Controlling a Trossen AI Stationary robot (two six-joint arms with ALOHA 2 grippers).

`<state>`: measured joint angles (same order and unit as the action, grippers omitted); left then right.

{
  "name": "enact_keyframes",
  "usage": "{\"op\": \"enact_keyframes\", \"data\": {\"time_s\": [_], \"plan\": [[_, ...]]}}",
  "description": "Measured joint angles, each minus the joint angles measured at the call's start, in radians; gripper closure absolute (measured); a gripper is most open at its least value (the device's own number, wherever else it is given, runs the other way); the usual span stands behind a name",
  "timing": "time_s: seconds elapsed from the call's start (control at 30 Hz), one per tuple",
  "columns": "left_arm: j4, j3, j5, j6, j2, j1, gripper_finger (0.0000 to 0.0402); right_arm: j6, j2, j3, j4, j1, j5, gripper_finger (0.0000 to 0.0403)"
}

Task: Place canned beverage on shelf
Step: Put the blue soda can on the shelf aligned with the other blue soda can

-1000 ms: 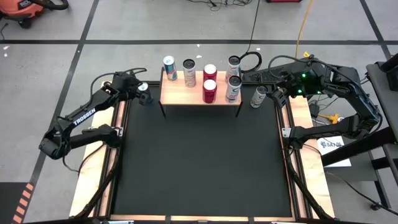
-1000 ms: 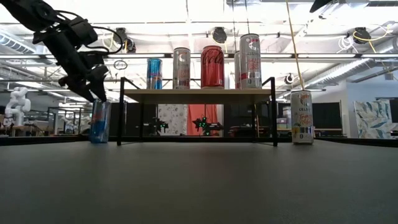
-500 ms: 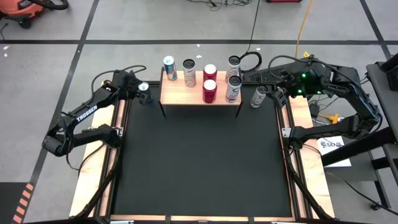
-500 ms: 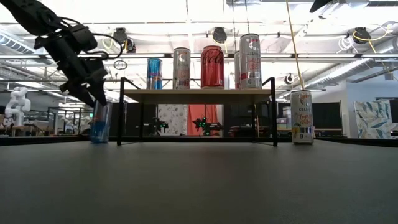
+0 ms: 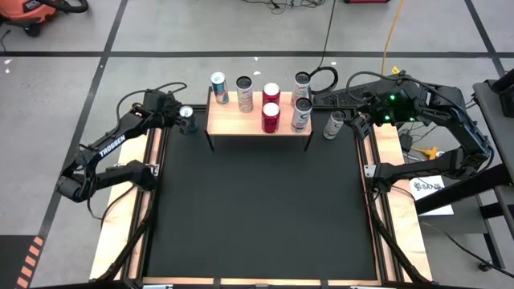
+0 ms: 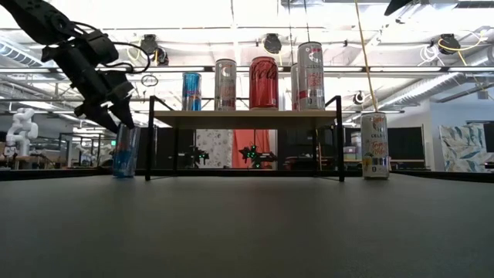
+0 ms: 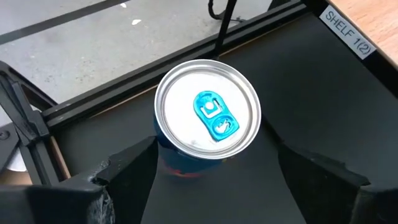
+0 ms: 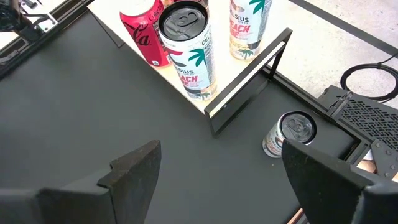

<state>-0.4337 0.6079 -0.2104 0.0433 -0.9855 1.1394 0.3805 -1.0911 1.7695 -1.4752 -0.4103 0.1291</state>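
Left gripper hangs spread wide over the blue can standing on the mat beside the shelf, apparently not touching it, while the right gripper waits open.

black table mat | yellow cable on grey floor | orange-black vacuum at far corner | white robot figure in background room

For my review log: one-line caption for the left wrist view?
Open left claw poised above a blue can standing on the black mat, beside the shelf.
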Motion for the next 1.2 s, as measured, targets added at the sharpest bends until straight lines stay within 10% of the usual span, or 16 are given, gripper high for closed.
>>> {"op": "enact_keyframes", "data": {"time_s": [1.2], "plan": [[-0.008,0.0,-0.048,0.016,0.0,0.02,0.0065,0.0,0.0,0.0,0.0,0.0,0.0,0.0085]]}}
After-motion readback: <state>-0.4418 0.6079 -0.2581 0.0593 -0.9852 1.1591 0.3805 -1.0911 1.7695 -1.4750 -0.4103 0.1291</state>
